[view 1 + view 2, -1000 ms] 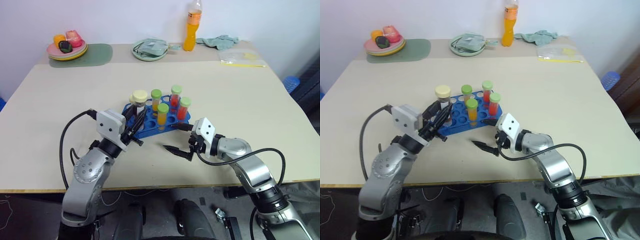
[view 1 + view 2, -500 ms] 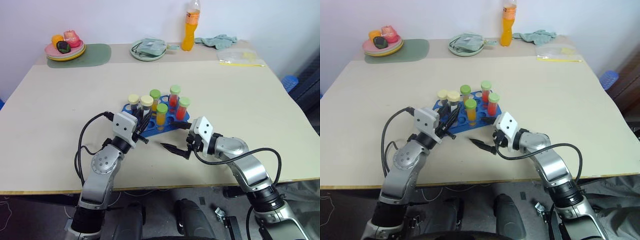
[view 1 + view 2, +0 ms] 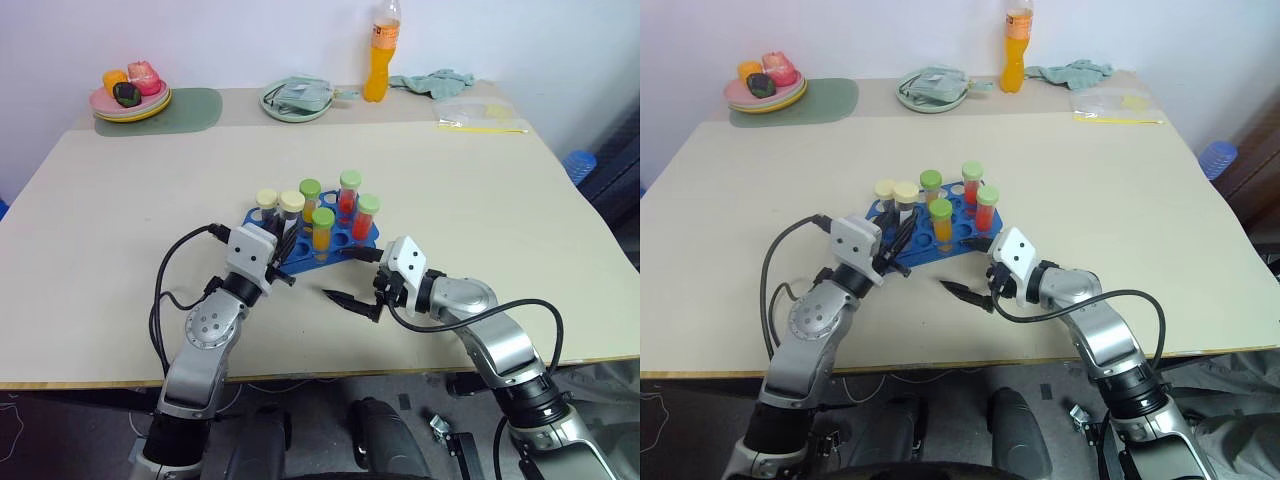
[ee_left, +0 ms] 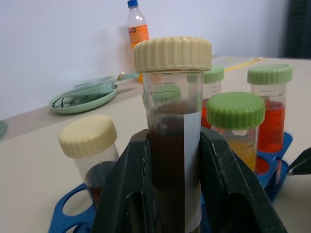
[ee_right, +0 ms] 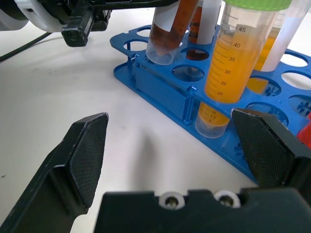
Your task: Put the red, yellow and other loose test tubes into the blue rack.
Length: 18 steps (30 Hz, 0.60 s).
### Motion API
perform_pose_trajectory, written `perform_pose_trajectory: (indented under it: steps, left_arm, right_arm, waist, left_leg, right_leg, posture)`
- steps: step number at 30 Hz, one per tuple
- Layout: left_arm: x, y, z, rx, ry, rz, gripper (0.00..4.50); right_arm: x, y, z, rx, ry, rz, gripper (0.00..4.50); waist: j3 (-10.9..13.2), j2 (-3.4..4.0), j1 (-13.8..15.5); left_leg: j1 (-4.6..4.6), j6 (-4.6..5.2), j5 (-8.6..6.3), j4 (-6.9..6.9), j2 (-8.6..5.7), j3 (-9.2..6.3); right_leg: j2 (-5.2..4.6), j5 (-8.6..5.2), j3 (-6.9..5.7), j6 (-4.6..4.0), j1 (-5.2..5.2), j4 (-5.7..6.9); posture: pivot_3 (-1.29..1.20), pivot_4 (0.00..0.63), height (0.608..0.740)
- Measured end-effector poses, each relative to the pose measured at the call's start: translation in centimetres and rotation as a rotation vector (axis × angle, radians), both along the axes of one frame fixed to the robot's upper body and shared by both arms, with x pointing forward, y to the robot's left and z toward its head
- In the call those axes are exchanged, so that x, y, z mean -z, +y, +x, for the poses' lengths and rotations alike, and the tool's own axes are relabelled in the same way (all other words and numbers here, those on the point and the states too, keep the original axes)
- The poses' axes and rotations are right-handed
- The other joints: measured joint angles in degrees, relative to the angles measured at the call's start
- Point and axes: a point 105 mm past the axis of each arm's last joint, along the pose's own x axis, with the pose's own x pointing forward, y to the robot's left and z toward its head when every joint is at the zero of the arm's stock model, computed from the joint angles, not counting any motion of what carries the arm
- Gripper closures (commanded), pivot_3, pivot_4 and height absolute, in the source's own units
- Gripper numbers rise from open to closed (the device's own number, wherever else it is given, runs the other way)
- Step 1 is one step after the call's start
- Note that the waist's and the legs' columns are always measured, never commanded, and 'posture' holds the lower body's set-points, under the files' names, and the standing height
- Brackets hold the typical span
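The left gripper (image 4: 170,194) is clamped on a brown tube (image 4: 171,145) with a cream cap, one black finger pressed against each side of the tube's body. The tube leans slightly, and its rounded bottom hangs just above an empty hole at the near left end of the rack (image 5: 160,92); it is not seated. The right gripper (image 5: 175,145) stands with its jaws spread wide and holds nothing; it sits low over the table (image 3: 480,200) just in front of the rack's near right side, with one fingertip near the rack's edge and the other over bare table. The blue rack lies at the middle of the table, between the two grippers and slightly beyond them. It holds a second cream-capped tube (image 3: 266,203) of dark liquid at its far left end, directly beside the gripped tube. To the right stand four green-capped tubes: an orange tube (image 3: 323,230) in the near row, another orange tube (image 3: 311,197) behind it, and two red tubes (image 3: 349,195) toward the right end. Several holes in the near row are empty. Along the table's far edge sit a pink plate (image 3: 133,100) of toy food on a green mat, a green dish (image 3: 297,100), an orange bottle (image 3: 381,50), a cloth (image 3: 435,80) and a clear bag (image 3: 480,115).
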Motion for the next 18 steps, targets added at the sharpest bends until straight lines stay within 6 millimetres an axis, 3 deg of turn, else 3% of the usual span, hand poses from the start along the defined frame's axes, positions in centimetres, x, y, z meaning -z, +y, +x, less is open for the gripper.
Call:
perform_pose_trajectory:
  steps: [14, 18]
  left_arm:
    - [0.7, 0.1, 0.4, 0.003, 0.002, -0.065, 3.76]
    - [1.3, 0.1, 0.5, 0.011, -0.005, -0.066, 1.85]
  right_arm:
    - [0.2, 0.8, -0.2, -0.012, 0.001, 0.007, 0.00]
    - [0.1, 0.8, -0.2, -0.015, 0.001, 0.009, 0.00]
  waist:
    - [-0.01, 0.01, 0.11]
    - [-0.01, 0.01, 0.12]
  left_leg:
    - [0.00, 0.00, 0.00, 0.00, 0.00, 0.00]
    - [0.01, 0.00, 0.00, 0.01, -0.01, 0.00]
  right_leg:
    - [-0.01, 0.00, 0.00, 0.00, 0.02, -0.02]
    - [-0.02, 0.00, 0.00, 0.00, 0.04, -0.03]
  posture:
    - [0.00, 0.150, 0.740]
    - [0.00, 0.150, 0.740]
